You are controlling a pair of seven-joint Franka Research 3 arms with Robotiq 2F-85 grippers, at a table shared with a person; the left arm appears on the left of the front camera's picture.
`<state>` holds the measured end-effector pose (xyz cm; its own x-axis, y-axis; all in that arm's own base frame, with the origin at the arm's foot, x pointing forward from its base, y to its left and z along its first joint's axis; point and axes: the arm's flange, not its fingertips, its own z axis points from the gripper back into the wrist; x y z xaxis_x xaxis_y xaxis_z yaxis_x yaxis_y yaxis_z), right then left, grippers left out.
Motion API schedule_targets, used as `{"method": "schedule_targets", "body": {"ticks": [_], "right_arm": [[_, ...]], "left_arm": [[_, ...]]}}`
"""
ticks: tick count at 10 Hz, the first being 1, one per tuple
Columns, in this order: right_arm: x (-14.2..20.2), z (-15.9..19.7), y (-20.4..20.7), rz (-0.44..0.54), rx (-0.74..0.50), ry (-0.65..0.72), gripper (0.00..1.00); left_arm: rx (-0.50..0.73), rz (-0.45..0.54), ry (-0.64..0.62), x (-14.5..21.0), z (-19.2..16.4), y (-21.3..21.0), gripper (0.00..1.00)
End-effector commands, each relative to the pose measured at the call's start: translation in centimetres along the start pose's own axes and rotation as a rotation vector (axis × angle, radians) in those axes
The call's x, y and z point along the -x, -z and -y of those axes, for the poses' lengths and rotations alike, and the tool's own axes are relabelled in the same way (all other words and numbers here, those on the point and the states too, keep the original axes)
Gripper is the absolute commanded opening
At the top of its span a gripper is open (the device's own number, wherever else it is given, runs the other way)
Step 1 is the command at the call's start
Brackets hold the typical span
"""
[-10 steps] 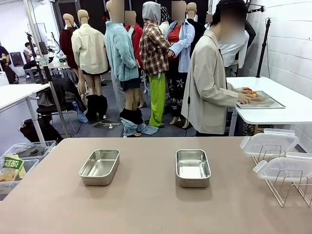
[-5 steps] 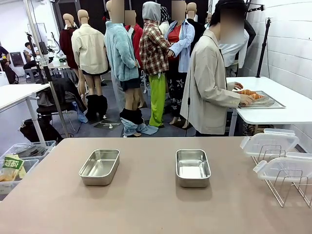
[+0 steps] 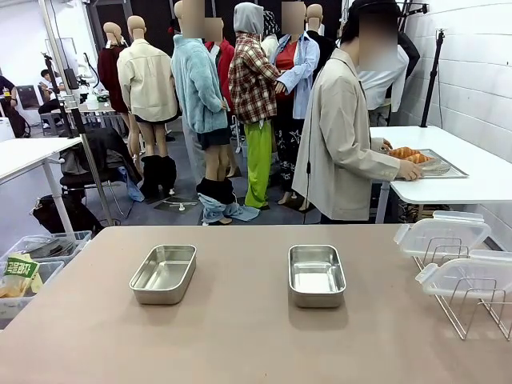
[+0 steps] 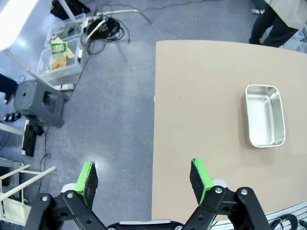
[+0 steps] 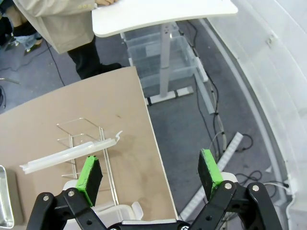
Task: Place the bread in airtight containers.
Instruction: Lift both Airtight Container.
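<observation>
Since a second ago the person's hand has been drawn off the bread. The bread is now uncovered on the tray, on the white table beyond the far right corner of the desk. The left tin and right tin are seen empty mid-desk, so loading is judged not begun. The left gripper and right gripper are spread wide, with nothing held.

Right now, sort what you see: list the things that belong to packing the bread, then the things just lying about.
Belongs to the job: bread on the far tray; left tin; right tin; clear lids on the wire rack.
Just lying about: floor bins with packets; grey stool; floor cables.
</observation>
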<state>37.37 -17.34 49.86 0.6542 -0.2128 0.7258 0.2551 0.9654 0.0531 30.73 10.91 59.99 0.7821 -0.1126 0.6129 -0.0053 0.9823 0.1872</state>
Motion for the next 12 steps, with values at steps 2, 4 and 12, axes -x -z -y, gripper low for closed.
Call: {"method": "schedule_targets", "body": {"ticks": [2,4,12], "right_arm": [[0.01,0.06,0.02,0.000,0.002,-0.002,1.00],[0.01,0.06,0.02,0.000,0.002,-0.002,1.00],[0.01,0.06,0.02,0.000,0.002,-0.002,1.00]], "left_arm": [[-0.006,0.002,0.011,-0.02,-0.28,-0.07,1.00],[-0.006,0.002,0.011,-0.02,-0.28,-0.07,1.00],[-0.006,0.002,0.011,-0.02,-0.28,-0.07,1.00]]}}
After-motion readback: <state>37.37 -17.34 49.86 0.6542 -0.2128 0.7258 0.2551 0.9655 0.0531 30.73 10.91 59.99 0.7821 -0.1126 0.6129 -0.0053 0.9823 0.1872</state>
